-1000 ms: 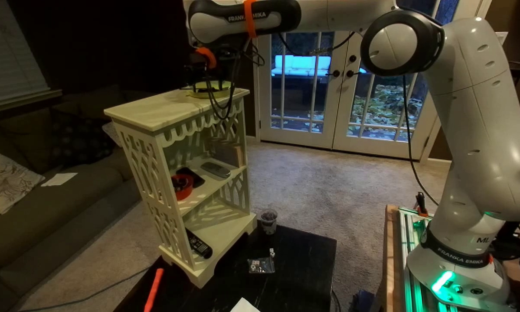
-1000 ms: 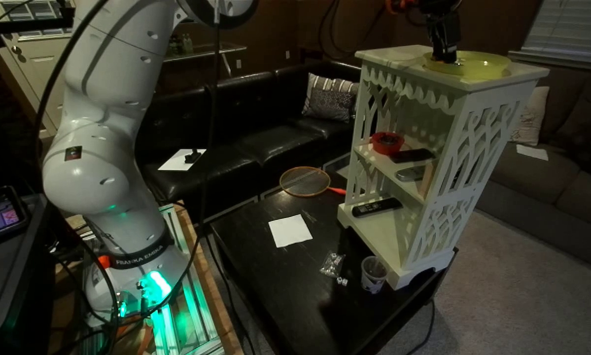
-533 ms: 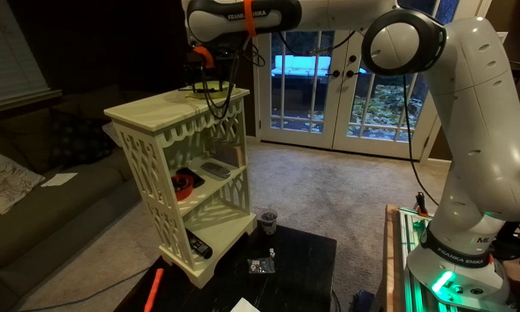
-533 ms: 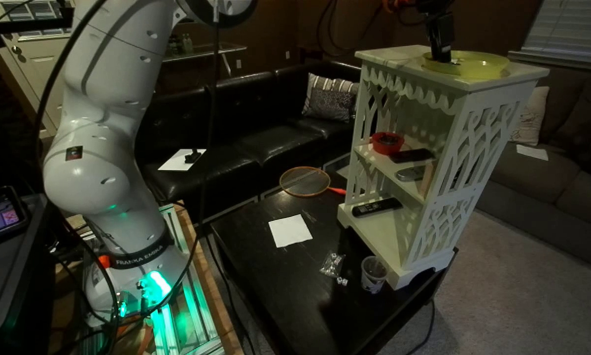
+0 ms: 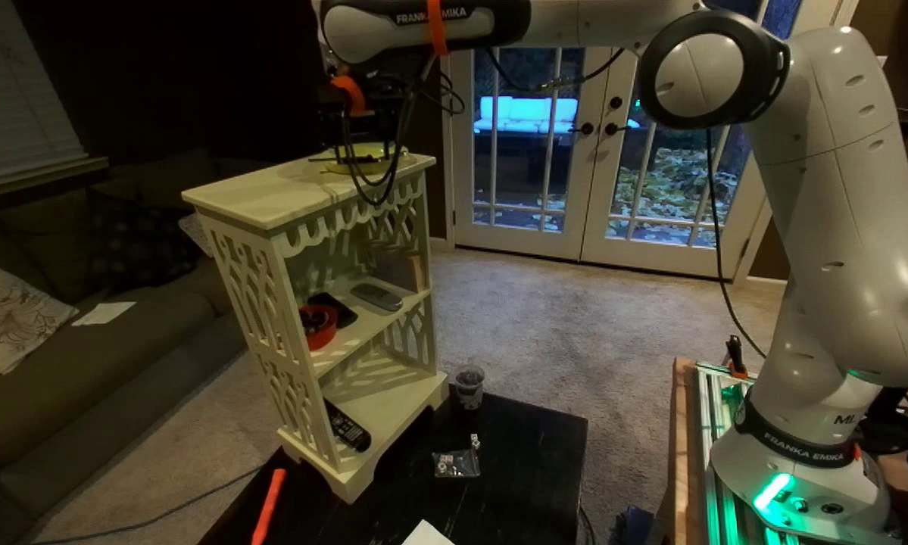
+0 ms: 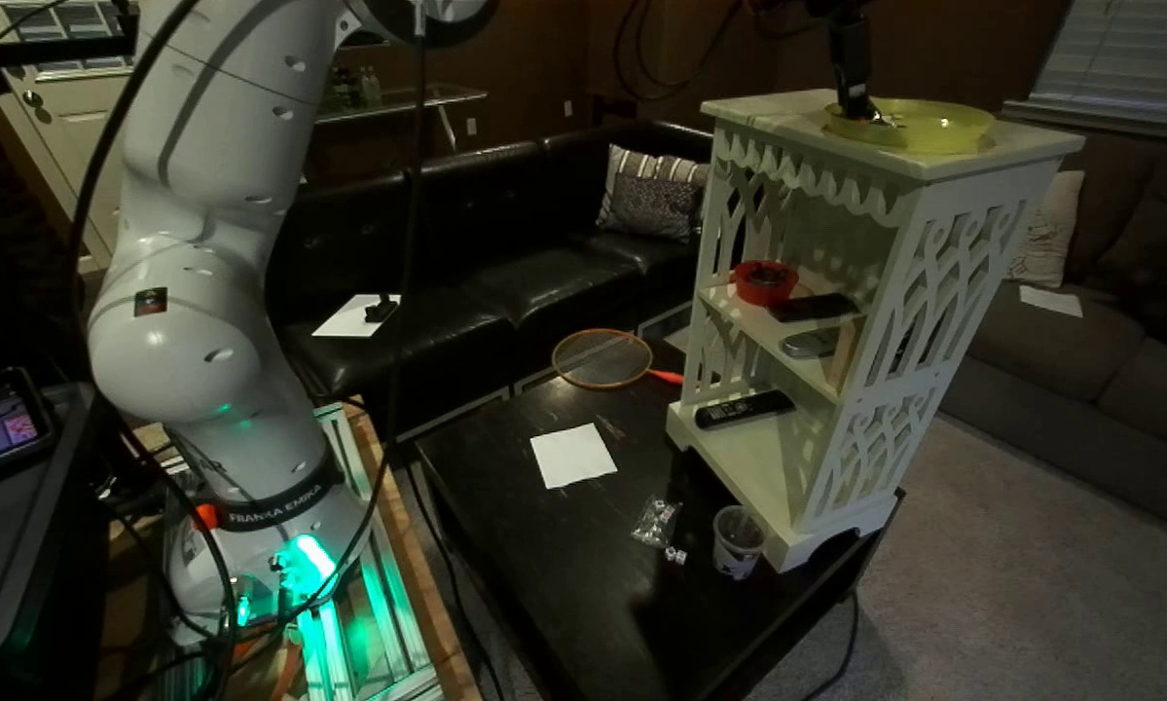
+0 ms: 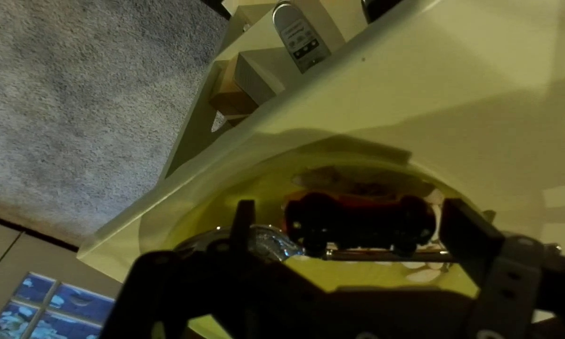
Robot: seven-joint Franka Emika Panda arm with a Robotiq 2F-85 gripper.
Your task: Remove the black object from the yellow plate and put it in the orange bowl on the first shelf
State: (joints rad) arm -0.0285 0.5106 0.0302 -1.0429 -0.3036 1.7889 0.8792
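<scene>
Spread wide and gripping nothing, the end effector [image 7: 348,212] straddles the black object [image 7: 357,221] on the yellow plate [image 6: 953,141]. Closing could trap the clear item [image 7: 270,238] at the object's nine o'clock, since it lies right by that jaw; later, dark things [image 6: 764,274] in the orange bowl [image 6: 768,295] could make the object roll off if it is set down there. Only the wrist view makes out the object; only the exterior views show the bowl, around seven o'clock from the plate, on the first shelf [image 6: 758,323].
</scene>
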